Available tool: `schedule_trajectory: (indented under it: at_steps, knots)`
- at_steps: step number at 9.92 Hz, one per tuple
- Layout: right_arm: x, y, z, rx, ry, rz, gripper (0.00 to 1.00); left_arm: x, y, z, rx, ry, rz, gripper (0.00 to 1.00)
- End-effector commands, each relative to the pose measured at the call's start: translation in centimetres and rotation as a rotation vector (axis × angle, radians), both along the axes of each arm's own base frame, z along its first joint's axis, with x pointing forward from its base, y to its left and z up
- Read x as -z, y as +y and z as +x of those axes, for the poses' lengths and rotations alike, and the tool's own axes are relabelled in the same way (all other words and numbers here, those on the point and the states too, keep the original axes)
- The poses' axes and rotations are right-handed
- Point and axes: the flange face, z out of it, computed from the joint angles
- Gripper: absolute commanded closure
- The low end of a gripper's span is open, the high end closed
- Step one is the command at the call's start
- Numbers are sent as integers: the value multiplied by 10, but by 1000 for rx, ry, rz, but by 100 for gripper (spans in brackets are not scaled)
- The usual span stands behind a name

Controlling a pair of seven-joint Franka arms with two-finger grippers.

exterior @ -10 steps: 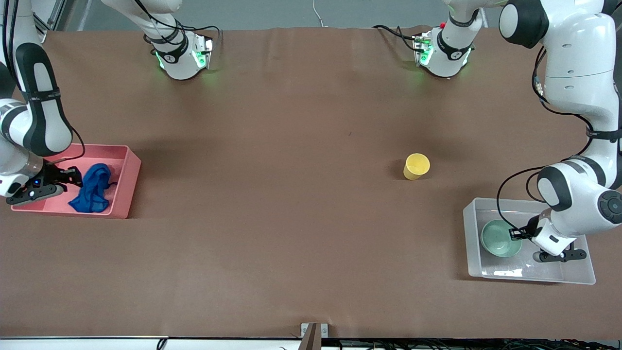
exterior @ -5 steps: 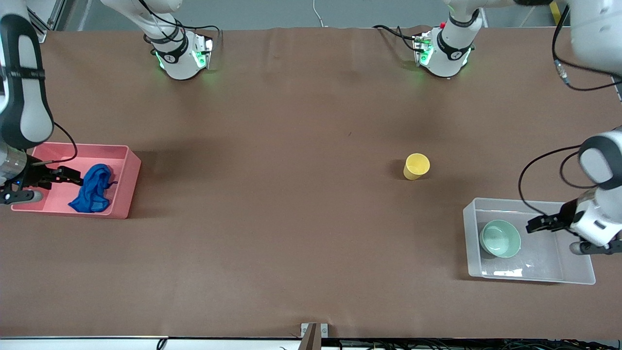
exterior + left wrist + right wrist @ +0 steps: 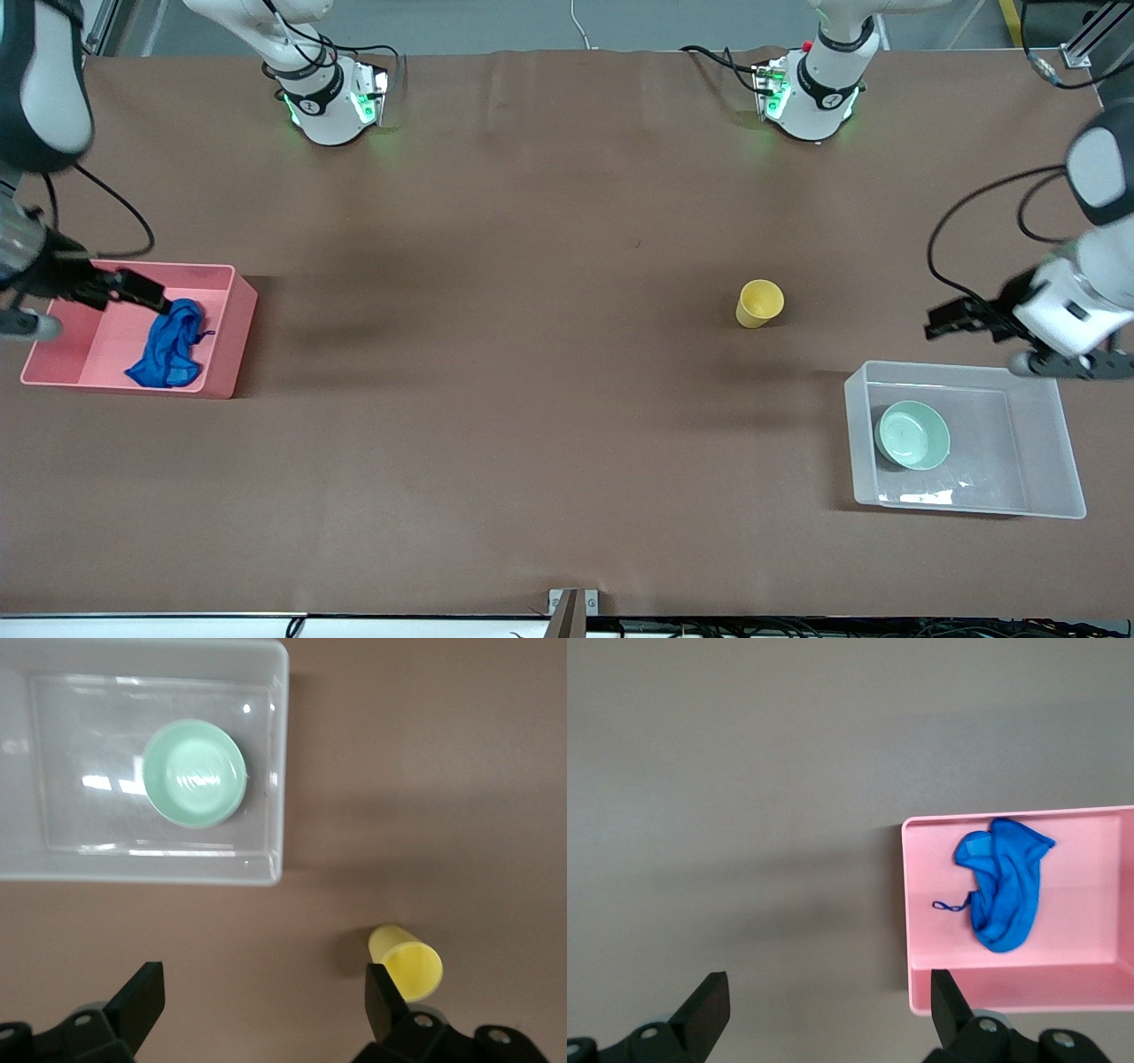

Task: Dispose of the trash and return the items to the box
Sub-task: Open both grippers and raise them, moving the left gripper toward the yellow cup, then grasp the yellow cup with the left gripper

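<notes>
Pink bin (image 3: pixel 232 341) (image 3: pixel 921 992) at right arm's end of brown table (image 3: pixel 532 399).

Lighting's even and bright on my end; soft arm shadows on the table (image 3: pixel 532 399), glare on the clear box (image 3: pixel 926 498).

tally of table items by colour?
Blue: 1, rag
Pink: 1, bin
Yellow: 1, cup
Mint green: 1, bowl
Clear: 1, tub
Total: 5
</notes>
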Motion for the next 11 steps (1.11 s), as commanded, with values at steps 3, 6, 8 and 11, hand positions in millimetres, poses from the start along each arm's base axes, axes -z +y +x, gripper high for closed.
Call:
schedule_trajectory:
  at_steps: [3,6,8,11]
  knots:
    - [-116,-5,-35,188,-25,-27,0,99,-69,-70,27,27,41,2]
    - [-103,-4,-39,64,7,-17,0,183,-102,-97,56,30,24,9]
    - [-105,4,-39,34,9,-30,0,226,-118,-105,87,106,15,15]
    - [-103,7,-40,24,27,-44,0,274,-121,-103,100,104,0,34]
